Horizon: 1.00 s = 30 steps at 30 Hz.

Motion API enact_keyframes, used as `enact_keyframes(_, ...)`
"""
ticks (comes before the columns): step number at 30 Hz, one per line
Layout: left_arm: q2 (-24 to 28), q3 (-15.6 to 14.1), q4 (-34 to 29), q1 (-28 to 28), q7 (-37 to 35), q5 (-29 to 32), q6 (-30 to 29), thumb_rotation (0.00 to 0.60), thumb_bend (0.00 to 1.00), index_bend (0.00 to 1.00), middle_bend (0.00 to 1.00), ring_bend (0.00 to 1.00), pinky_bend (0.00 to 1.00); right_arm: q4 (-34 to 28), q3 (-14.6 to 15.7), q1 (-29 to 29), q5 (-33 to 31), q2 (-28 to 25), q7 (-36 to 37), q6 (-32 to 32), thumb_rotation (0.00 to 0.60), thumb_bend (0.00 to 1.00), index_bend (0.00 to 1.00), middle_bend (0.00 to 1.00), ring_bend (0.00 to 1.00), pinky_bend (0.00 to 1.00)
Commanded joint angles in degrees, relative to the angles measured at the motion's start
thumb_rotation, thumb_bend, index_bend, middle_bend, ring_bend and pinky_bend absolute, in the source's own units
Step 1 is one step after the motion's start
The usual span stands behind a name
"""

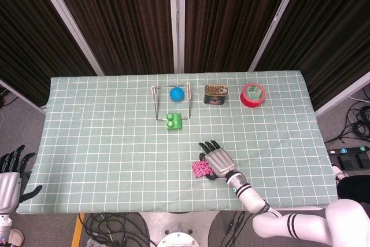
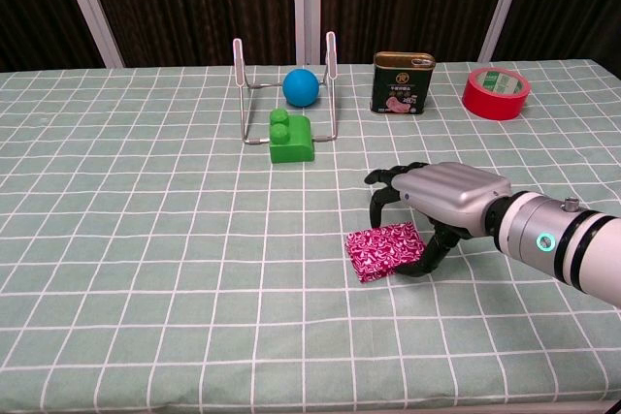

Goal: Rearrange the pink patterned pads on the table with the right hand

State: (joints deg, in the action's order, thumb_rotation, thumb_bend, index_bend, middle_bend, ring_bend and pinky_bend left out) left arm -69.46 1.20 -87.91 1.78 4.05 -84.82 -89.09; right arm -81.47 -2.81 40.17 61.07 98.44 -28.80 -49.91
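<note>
Only one pink patterned patch (image 1: 200, 169) (image 2: 384, 247) shows, near the table's front middle. It looks like two pads, one on top of the other, with the upper one slightly tilted. My right hand (image 1: 217, 158) (image 2: 441, 199) arches over its right side. The thumb presses the pad's right edge and the fingers curl down past its far edge, so the hand grips the upper pad. Most of the lower pad is hidden. My left hand (image 1: 9, 179) hangs off the table's left front corner, fingers apart and holding nothing; the chest view does not show it.
At the back stand a wire rack (image 2: 237, 57) with a blue ball (image 1: 177, 93) (image 2: 301, 87) inside, a green block (image 1: 174, 121) (image 2: 290, 140) in front of it, a tin can (image 1: 215, 93) (image 2: 402, 83) and a red tape roll (image 1: 253, 95) (image 2: 496, 93).
</note>
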Motion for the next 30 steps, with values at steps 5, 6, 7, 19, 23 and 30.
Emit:
enact_keyframes(5,-0.1,-0.1,0.4,0.1,-0.2,-0.1,0.0,0.600,0.04,0.25,0.15,0.12,0.13,-0.1,0.4,-0.1,0.1,0.0,0.1,-0.1,0.515,0.15,0.32,0.03,0.00,0.00)
enact_keyframes(6,-0.1,-0.1,0.4,0.1,-0.3,-0.1,0.0,0.600,0.04,0.25,0.15,0.12,0.13,-0.1,0.5,-0.2,0.1,0.0,0.1,0.0,0.516,0.15,0.32,0.03,0.00,0.00)
enact_keyframes(7,-0.1,-0.1,0.5,0.1,-0.3,-0.1,-0.1,0.600,0.04,0.25,0.15,0.12,0.13,-0.1,0.5,-0.2,0.2,0.0,0.1,-0.1,0.515,0.15,0.32,0.03,0.00,0.00)
enact_keyframes(19,0.2,0.0,0.5,0.2,-0.9,-0.1,-0.3,0.600,0.04,0.25,0.15,0.12,0.13,-5.3,-1.2,-4.0,3.7,-7.1,5.6,-7.3,0.515,0.15,0.27,0.03,0.00,0.00)
enact_keyframes(23,0.0,0.1,0.8,-0.1,-1.2,-0.4,-0.3,0.600,0.04,0.25,0.15,0.12,0.13,-9.0,-1.5,-7.9,4.8,-13.8,8.5,-12.8,0.516,0.15,0.25,0.03,0.00,0.00)
enact_keyframes(30,-1.1,0.5,2.2,-0.4,-1.8,-0.6,-0.4,0.600,0.04,0.25,0.15,0.12,0.13,-15.0,1.6,-18.7,13.4,-25.7,17.2,-28.0,0.510,0.15,0.21,0.03,0.00,0.00)
